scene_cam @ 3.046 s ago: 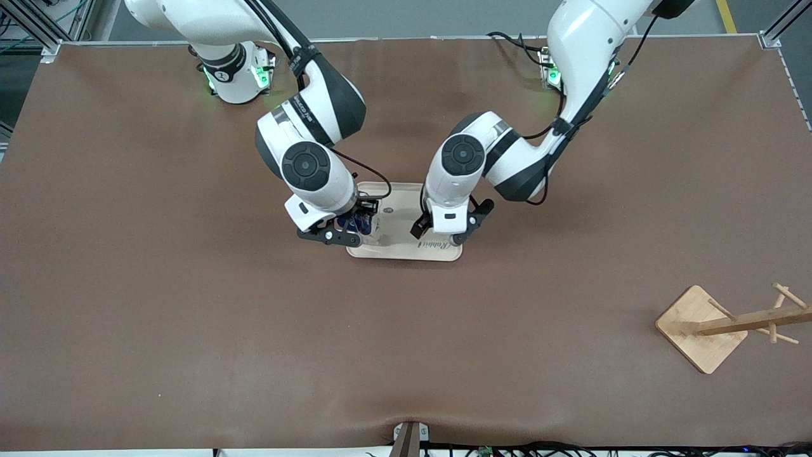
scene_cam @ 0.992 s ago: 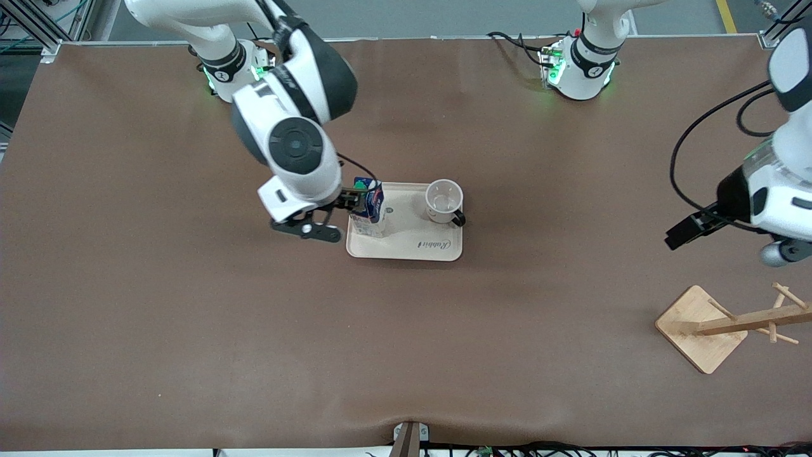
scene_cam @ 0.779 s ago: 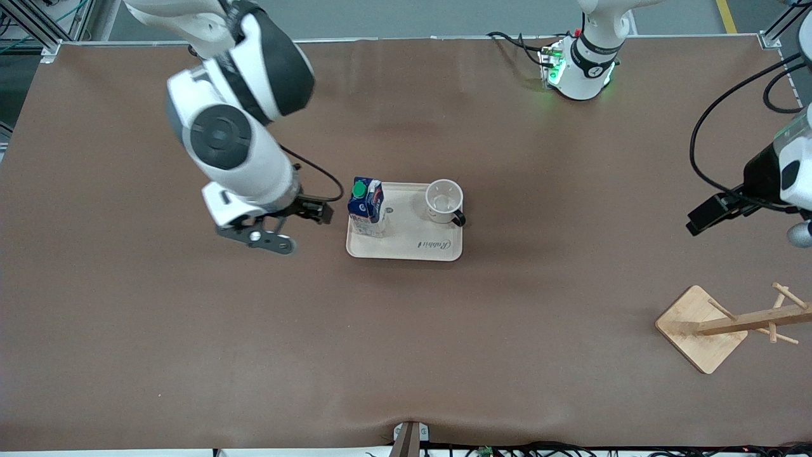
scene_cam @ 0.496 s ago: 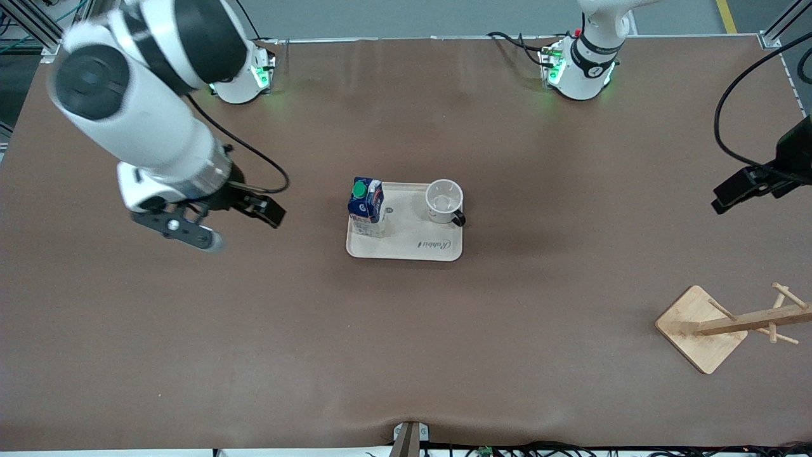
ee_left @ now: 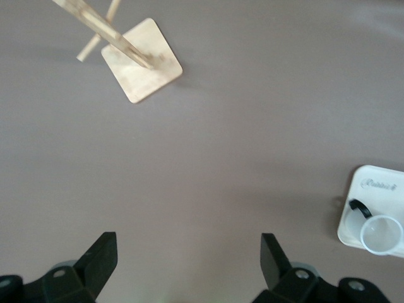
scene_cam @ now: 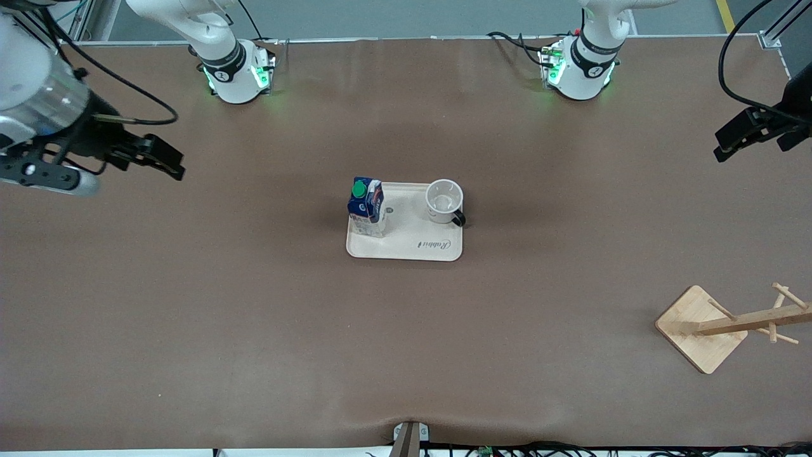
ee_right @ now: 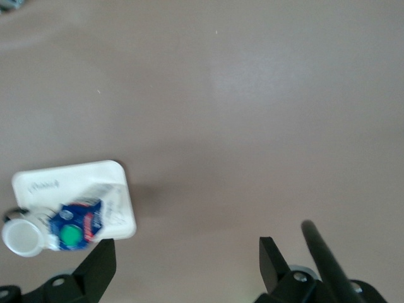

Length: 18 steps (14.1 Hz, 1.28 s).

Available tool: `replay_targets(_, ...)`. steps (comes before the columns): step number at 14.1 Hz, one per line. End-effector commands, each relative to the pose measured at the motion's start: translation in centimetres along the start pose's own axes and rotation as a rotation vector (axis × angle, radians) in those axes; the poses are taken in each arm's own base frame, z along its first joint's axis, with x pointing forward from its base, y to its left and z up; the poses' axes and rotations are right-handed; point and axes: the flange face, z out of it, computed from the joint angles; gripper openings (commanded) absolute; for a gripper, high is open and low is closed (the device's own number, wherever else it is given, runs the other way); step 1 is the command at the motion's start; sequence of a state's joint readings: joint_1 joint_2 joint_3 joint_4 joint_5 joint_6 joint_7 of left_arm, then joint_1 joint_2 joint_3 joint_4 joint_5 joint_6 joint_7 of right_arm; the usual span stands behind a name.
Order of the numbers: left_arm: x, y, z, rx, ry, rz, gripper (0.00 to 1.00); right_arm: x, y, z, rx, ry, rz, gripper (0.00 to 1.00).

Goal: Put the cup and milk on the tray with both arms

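The cream tray [scene_cam: 406, 246] lies mid-table. The blue and white milk carton [scene_cam: 366, 206] stands upright on its end toward the right arm. The white cup [scene_cam: 443, 200] stands upright on its other end, handle diagonally toward the front camera and the left arm's end. My right gripper [scene_cam: 168, 158] is open and empty, high over the right arm's end of the table. My left gripper [scene_cam: 723, 145] is open and empty, high over the left arm's end. The right wrist view shows its gripper [ee_right: 186, 259], the tray [ee_right: 69, 180], milk [ee_right: 76, 227] and cup [ee_right: 22, 237]. The left wrist view shows its gripper [ee_left: 188, 252], tray [ee_left: 379, 189] and cup [ee_left: 380, 233].
A wooden rack with pegs on a square base [scene_cam: 701, 330] stands near the front camera at the left arm's end; it also shows in the left wrist view [ee_left: 142, 69]. Brown tabletop [scene_cam: 254, 317] surrounds the tray.
Both grippers have let go and left the tray, rising and swinging out toward their own ends of the table. The milk and cup stay standing on the tray.
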State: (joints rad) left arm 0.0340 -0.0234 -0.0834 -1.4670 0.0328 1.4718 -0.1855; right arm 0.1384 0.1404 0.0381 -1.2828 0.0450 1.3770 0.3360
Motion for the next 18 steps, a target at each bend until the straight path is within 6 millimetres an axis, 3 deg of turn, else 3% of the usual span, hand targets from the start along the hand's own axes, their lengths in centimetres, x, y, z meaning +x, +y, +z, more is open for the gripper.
replay_targets(1,-1.1,-1.5,0.2,-0.038,-0.012,0.014,1.0,-2.4,3.6,0.4,-0.006,-0.004,-0.045,1.0)
replay_targets(4,-1.2,-0.8,0.0,-0.038,-0.01,0.017,1.0,-3.8,7.4,1.6,-0.03,0.051,-0.192,1.0)
replay_targets(6,-1.3,0.5,0.1,-0.036,-0.013,0.034,1.0,-3.0,10.7,2.1,-0.024,0.045,-0.212,1.0)
replay_targets(7,-1.3,0.7,0.2,-0.035,-0.015,0.034,1.0,-3.0,11.4,2.2,-0.019,0.031,-0.245,1.0)
replay_targets(10,-1.4,0.9,0.5,-0.032,-0.031,0.044,1.0,-3.2,12.2,1.9,-0.012,0.008,-0.272,1.0)
replay_targets(12,-1.4,1.5,0.8,-0.028,-0.036,0.053,1.0,-3.3,11.2,0.7,-0.015,0.033,-0.28,1.0)
replay_targets(18,-2.4,1.6,0.1,-0.017,-0.054,0.069,1.0,-3.3,10.7,1.2,0.026,0.022,-0.273,1.0)
